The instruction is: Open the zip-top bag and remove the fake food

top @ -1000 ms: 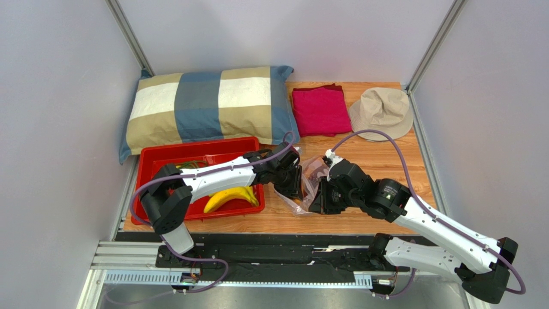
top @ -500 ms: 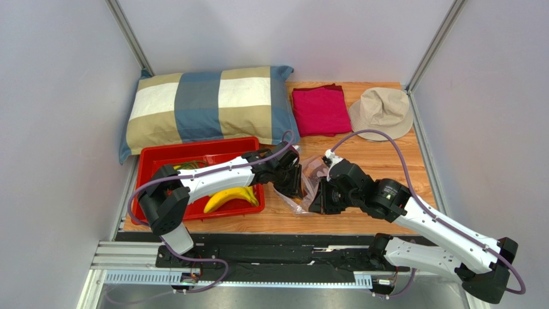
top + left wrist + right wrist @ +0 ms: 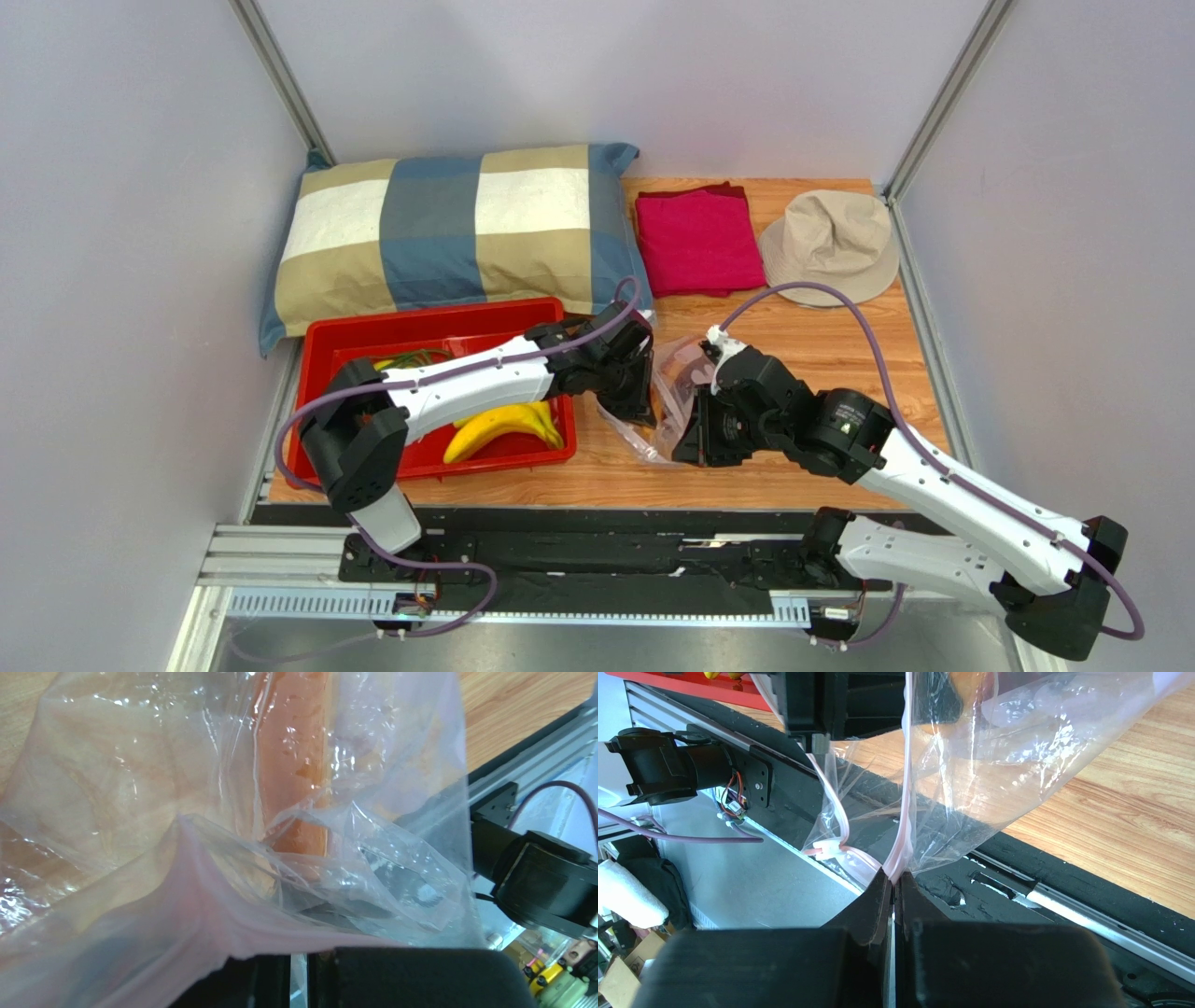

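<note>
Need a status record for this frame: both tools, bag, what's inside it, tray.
left tool: shut inside the mouth of the bag
right tool: shut on the bag's pink strip, opposite the left tool
bag: clear, crinkled, held by the right tool
in bag: orange carrot piece
tray: red, left of the bag, holds a yellow banana

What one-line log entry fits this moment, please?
left gripper: shut inside clear plastic zip-top bag | right gripper: shut on pink zip strip | long orange toy food: inside
</note>
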Controlling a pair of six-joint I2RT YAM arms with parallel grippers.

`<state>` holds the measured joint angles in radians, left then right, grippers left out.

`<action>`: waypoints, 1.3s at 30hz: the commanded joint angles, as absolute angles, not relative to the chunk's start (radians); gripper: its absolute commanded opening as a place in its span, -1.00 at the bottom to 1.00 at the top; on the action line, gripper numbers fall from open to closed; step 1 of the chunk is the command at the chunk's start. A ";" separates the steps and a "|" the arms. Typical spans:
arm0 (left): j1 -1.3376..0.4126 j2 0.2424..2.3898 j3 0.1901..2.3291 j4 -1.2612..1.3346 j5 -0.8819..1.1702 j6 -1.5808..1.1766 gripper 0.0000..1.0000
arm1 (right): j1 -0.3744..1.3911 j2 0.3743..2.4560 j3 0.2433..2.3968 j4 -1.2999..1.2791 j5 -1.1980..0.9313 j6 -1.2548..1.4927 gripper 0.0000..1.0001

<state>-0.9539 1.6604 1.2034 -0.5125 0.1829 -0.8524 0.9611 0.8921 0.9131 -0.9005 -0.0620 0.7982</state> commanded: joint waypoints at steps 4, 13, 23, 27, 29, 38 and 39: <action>-0.939 1.516 1.235 -0.465 0.115 -0.867 -1.00 | 0.968 0.882 0.951 -0.899 -0.123 0.776 -1.00; -0.833 1.493 1.129 -0.252 0.380 -1.049 -1.00 | 0.968 0.858 0.999 -1.055 -0.022 0.710 -1.00; -0.830 1.442 1.137 -0.332 0.270 -0.762 -1.00 | 0.966 0.700 0.945 -1.204 0.109 0.716 -1.00; -0.825 1.442 1.082 -0.272 0.324 -0.787 -1.00 | 0.966 0.658 0.888 -1.177 0.083 0.753 -1.00; -0.824 1.450 1.054 -0.239 0.344 -0.817 -1.00 | 0.968 0.646 0.879 -1.146 0.061 0.775 -1.00; -0.825 1.468 1.028 -0.229 0.336 -0.856 -0.88 | 0.966 0.686 0.899 -1.097 0.028 0.784 -1.00; -0.825 1.470 1.026 -0.229 0.336 -0.857 -0.85 | 0.966 0.687 0.899 -1.094 0.026 0.784 -1.00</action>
